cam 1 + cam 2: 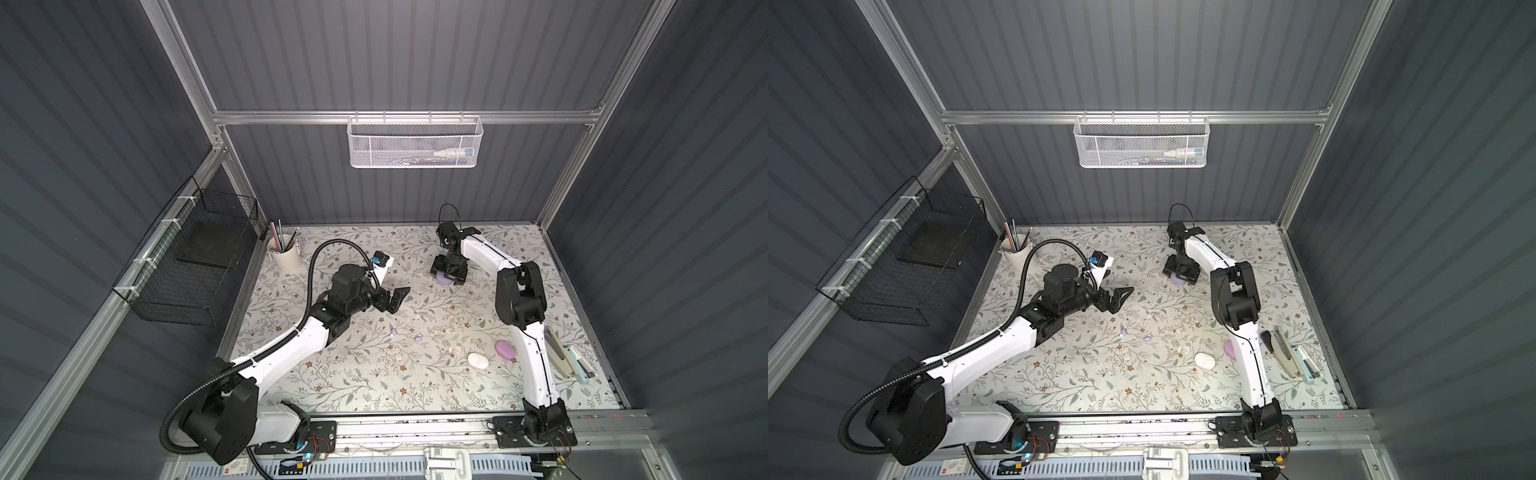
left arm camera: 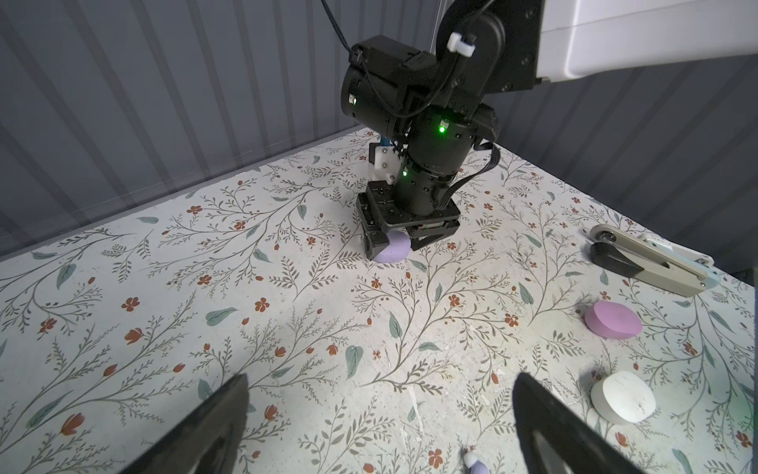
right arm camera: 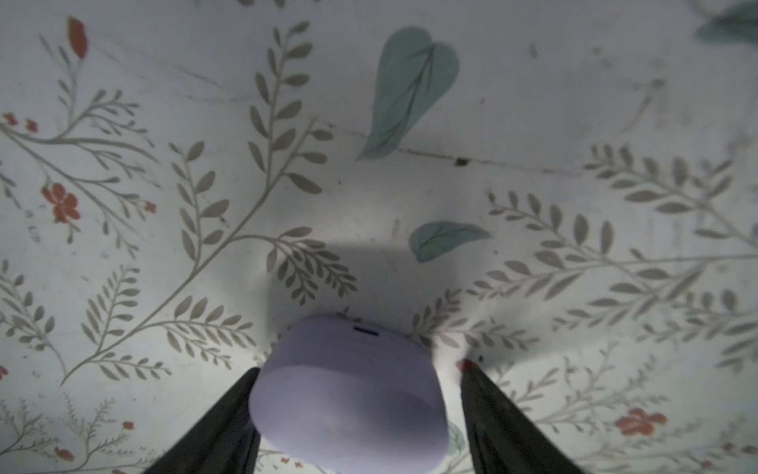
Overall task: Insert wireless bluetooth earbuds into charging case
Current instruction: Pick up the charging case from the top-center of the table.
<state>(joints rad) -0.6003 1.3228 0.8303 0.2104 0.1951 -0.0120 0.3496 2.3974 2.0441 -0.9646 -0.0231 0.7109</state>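
Fingers [image 3: 225, 427] of the right gripper [image 3: 360, 369] stand spread around the lavender charging case [image 3: 348, 394], far back on the table [image 1: 353, 374]; it looks light, stiff and slippery, best pinched across its rounded flanks.

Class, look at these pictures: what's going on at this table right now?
The right gripper is down over a lavender charging case far back on the table, one jaw on either side, not yet clamped. The left gripper hangs open, holding nothing. Two lavender earbuds lie loose mid-table. A pink case and a white case lie shut near the right arm.
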